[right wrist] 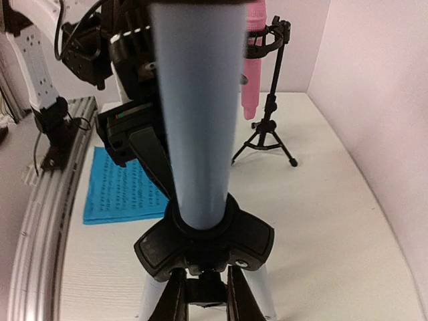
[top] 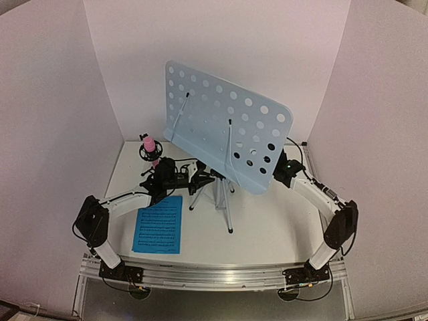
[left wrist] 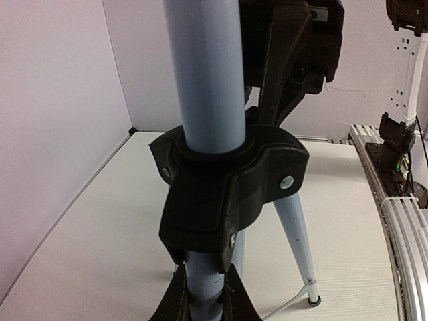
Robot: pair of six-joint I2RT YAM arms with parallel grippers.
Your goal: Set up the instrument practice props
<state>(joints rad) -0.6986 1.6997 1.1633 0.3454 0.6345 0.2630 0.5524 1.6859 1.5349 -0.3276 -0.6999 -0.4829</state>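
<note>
The left arm (top: 120, 200) bends at a raised elbow near the left edge and runs low across the table (top: 274, 227) toward the middle. The left end effector (left wrist: 204, 299) is clamped on the stand (top: 221, 120), its fingers pressed to either side of the post (left wrist: 207, 67) just under the black hub (left wrist: 227, 180). The right arm (top: 314, 190) folds at its elbow on the right and reaches far and left. In the top view its tip is hidden under the panel (top: 200, 100). The wrist view shows the right end effector (right wrist: 206, 299) gripping the stand on a dark piece just below the hub, fingers tight against it.

The stand is at mid-table on spread silver legs (top: 224, 207), its post upright. The perforated panel tilts, face up and toward the near side, its long edge running from far left to near right.

A blue sheet (top: 158, 224) lies flat, near left of the legs, long side near to far. Its staves are too small to read. A pink microphone (top: 148, 146) on a small tripod stands at far left.
</note>
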